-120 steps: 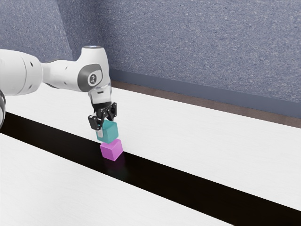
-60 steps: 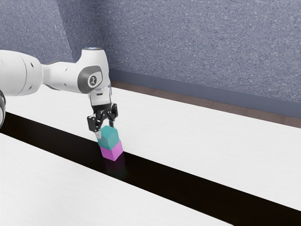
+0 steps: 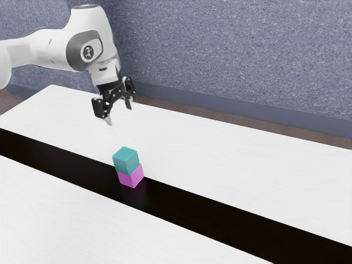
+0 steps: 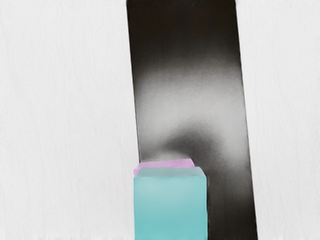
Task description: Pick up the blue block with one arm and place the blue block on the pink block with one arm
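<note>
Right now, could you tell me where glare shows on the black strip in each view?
Exterior view: the black strip looks evenly dark around the blue block and pink block. Wrist view: a broad pale sheen crosses it beyond the blue block.

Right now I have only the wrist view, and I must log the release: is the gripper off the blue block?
Observer: Yes. The gripper is open and holds nothing.
Operator: Where is it relative to the block?
Observer: High above it and off toward the exterior view's left, with clear air between them.
Operator: Does the blue block sit flat?
Observer: Seen from the side, the blue block rests flat on the pink block, shifted a touch toward the exterior view's left.
</note>
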